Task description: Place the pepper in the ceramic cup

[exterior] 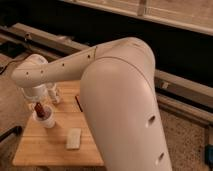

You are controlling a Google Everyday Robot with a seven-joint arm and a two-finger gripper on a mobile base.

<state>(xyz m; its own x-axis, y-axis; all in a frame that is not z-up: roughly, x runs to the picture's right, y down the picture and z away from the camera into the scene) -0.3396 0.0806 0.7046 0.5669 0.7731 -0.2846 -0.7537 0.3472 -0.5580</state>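
Claw [39,102] w/ pepper [38,107] over ceramic cup [46,120]

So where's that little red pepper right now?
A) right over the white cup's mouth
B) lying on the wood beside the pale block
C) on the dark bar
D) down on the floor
A: the pepper stands upright at the ceramic cup's rim, under the end effector on the table's left side.

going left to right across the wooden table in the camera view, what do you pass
Gripper above the ceramic cup with the pepper at its rim → small white bottle → pale flat block → dark bar → robot arm.
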